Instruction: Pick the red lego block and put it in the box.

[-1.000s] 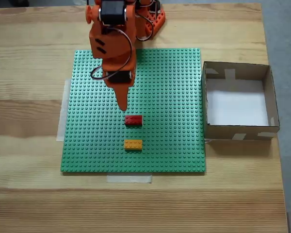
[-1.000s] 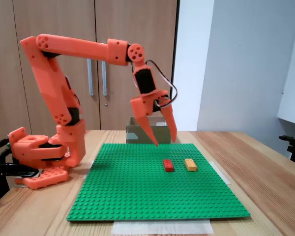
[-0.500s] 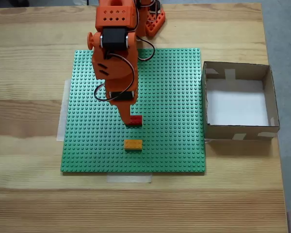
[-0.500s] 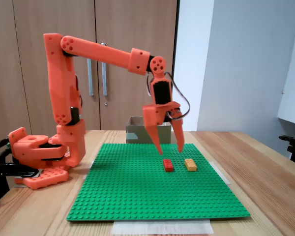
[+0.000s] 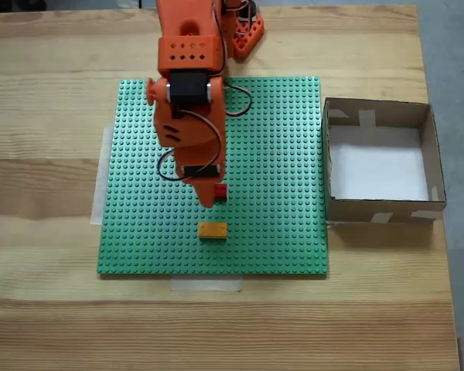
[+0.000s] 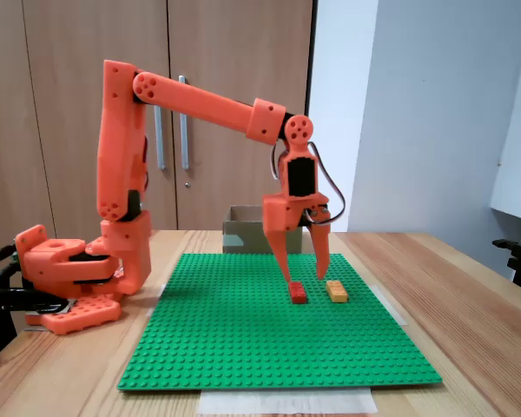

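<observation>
Two small bricks sit on the green studded plastic baseplate (image 5: 278,154). In the top-down fixed view, the yellow-orange lego brick (image 5: 212,229) is nearest. Just beyond it lies the small red lego block (image 5: 220,192), its long side running left to right, half hidden under the orange two-finger gripper (image 6: 309,280). In the side fixed view the fingers are spread apart, one tip just above the block, the other between both bricks. Far right, off the baseplate, waits the square brown cardboard box (image 5: 379,114).
</observation>
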Robot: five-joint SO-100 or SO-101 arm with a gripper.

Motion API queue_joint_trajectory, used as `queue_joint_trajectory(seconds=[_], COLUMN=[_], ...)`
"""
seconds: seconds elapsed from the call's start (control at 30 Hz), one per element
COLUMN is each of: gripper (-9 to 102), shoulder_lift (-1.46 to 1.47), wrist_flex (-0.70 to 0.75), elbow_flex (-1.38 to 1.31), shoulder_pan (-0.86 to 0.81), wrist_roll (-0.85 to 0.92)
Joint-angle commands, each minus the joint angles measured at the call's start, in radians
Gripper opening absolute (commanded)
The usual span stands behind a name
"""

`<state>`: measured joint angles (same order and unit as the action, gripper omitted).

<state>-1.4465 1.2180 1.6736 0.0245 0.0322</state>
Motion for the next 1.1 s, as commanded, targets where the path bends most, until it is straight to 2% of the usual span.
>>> queue_joint_trajectory(seconds=[0.0,0.6,1.07], gripper=[21,22,22], shoulder_lift=[0.003,0.123,0.126], wrist_flex=[0.011,-0.044,-0.032], elbow_flex=[-0.011,-0.049,-0.055], shoulder_pan=[0.008,0.0,-0.003], wrist_roll=[0.015,-0.015,-0.006])
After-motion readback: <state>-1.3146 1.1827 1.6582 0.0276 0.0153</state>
